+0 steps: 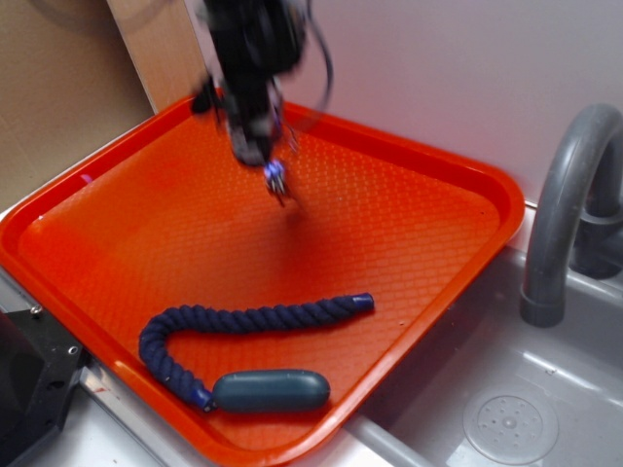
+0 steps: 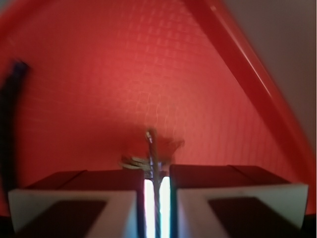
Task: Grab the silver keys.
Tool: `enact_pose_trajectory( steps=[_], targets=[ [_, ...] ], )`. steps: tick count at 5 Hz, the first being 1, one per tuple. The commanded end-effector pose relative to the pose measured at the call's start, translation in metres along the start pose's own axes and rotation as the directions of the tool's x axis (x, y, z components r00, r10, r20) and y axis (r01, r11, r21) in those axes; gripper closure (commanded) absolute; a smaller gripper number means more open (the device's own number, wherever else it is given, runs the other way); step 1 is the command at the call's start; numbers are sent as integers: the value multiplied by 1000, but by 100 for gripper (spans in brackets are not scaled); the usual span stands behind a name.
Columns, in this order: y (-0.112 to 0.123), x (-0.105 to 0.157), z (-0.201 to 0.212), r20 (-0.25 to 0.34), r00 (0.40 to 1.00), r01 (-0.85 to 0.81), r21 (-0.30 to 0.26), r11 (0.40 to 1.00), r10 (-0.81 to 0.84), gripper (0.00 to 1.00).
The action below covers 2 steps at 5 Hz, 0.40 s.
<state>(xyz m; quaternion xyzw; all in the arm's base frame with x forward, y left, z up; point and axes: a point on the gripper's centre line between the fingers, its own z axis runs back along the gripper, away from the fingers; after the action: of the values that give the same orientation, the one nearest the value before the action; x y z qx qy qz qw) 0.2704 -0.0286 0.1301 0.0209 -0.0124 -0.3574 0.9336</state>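
Observation:
The silver keys (image 1: 278,182) hang from my gripper (image 1: 265,163) above the back part of the orange tray (image 1: 389,224), blurred by motion. In the wrist view the keys (image 2: 151,148) stick out between the two fingers, one key edge-on, others fanned to the left. My gripper (image 2: 156,178) is shut on them, with a narrow bright gap on either side of the metal. The keys are off the tray floor.
A dark blue twisted rope (image 1: 234,319) with a grey-blue oval end (image 1: 271,390) lies near the tray's front edge; its tip (image 2: 12,89) shows at the wrist view's left. A grey faucet (image 1: 569,204) and sink (image 1: 506,418) stand right of the tray.

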Motion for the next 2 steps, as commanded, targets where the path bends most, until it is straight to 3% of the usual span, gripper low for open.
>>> enact_pose_trajectory(
  steps=[1, 2],
  targets=[
    [53, -20, 114, -226, 861, -491, -137, 860, 455, 100],
    [58, -36, 117, -285, 695, -693, -23, 721, 660, 100]
  ],
)
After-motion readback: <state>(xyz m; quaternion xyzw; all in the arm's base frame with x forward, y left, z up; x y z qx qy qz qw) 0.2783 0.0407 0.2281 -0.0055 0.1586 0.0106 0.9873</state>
